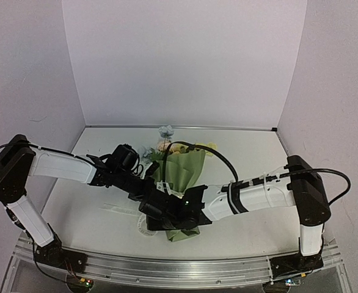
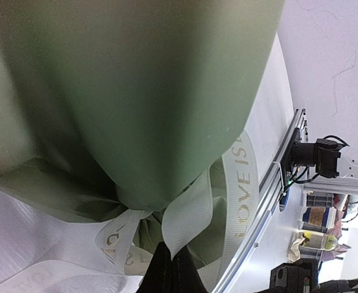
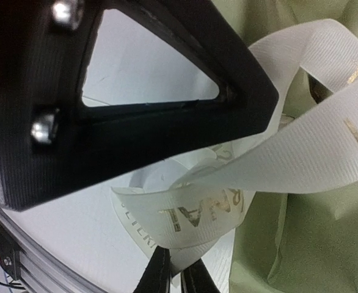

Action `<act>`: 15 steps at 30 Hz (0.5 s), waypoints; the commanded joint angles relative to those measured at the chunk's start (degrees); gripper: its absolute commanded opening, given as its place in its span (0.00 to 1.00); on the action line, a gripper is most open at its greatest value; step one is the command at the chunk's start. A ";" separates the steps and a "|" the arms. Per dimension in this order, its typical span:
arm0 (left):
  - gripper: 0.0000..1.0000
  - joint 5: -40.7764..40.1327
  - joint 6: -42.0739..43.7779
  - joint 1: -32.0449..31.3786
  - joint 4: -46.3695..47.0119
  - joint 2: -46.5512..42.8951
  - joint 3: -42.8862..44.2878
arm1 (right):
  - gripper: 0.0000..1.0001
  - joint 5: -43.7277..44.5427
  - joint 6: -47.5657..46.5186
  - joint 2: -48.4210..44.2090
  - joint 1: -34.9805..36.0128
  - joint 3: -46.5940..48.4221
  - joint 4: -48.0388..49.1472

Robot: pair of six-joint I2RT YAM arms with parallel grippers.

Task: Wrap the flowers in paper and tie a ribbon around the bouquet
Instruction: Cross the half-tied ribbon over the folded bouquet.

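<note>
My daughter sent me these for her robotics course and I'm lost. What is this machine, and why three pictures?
Two robot arms are bolted to a table. One picture looks down from above; the other two come from cameras on each wrist. On the table lies a bouquet: flowers in olive-green paper. The left pincer is shut on the cream ribbon at the bouquet's narrow end. The right pincer is nearly shut around a lettered loop of that ribbon.

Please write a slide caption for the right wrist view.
Right gripper closing on cream-white lettered ribbon beside olive-green wrapping paper.
</note>
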 commanded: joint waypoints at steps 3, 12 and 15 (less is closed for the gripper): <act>0.00 -0.11 2.04 0.48 -1.65 -0.13 2.79 | 0.00 1.30 -1.99 -2.74 -0.74 0.87 -2.60; 0.00 -4.73 3.06 0.64 -4.94 -1.99 2.23 | 0.00 2.00 -5.85 -10.35 -4.19 -2.72 -10.32; 0.00 -5.51 3.17 0.73 -5.34 -2.40 2.10 | 0.00 1.60 -6.64 -11.26 -5.59 -4.18 -10.59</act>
